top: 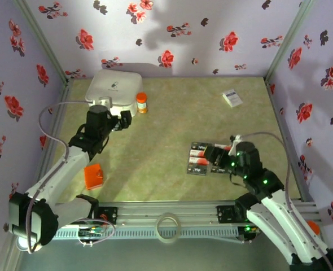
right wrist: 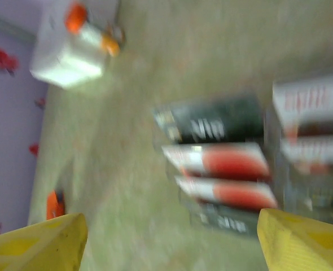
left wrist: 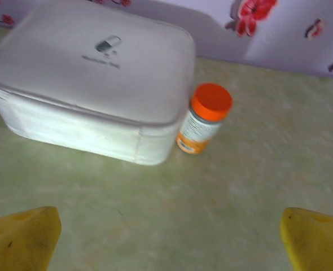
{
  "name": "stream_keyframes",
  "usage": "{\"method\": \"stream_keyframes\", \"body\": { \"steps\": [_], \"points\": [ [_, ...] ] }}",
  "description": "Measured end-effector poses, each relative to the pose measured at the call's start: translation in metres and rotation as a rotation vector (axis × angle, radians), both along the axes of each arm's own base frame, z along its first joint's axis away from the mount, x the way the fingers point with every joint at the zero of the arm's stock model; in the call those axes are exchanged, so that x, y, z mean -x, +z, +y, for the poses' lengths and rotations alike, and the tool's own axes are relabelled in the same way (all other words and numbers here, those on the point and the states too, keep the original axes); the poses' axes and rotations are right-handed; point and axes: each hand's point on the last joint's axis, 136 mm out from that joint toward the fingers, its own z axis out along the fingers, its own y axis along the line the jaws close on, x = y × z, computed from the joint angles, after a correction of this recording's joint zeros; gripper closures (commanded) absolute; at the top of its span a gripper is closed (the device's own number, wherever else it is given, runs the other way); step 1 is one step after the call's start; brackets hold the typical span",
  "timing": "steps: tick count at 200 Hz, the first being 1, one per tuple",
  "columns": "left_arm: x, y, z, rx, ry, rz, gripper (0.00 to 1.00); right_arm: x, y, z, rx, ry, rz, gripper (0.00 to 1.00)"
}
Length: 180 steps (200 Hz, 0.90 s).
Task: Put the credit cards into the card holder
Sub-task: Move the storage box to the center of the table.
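The right gripper [right wrist: 169,226], jaws spread, moves fast, well above the credit cards [top: 201,158], bunched together right of centre; the card holder [top: 93,175] lies well apart at the near left. Flat, tightly packed cards could slip, or two lift together.

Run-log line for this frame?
left pincer: open, facing orange-capped bottle | right pincer: open, over credit cards | card holder: lying apart from cards

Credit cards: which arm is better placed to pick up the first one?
Right. The right gripper moves open well above the credit cards. The left gripper sits far off by the white case and orange-capped bottle, though the card holder lies nearer it.
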Motion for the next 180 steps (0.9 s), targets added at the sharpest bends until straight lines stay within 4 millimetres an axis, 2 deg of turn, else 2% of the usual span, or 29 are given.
{"method": "stream_keyframes", "body": {
  "steps": [29, 69, 109, 180],
  "points": [
    [0.017, 0.001, 0.000, 0.017, 0.015, 0.010, 0.00, 0.032, -0.050, 0.012, 0.063, 0.060, 0.150, 0.23],
    [0.022, 0.007, 0.005, 0.035, 0.048, -0.002, 0.00, 0.046, -0.091, 0.019, 0.184, 0.078, 0.265, 0.22],
    [0.026, -0.004, 0.006, 0.026, 0.053, 0.029, 0.00, 0.042, -0.102, 0.019, 0.230, 0.048, 0.277, 0.20],
    [0.028, -0.008, 0.004, 0.022, 0.046, 0.037, 0.00, 0.033, -0.109, 0.015, 0.267, -0.004, 0.274, 0.17]
  ]
}}
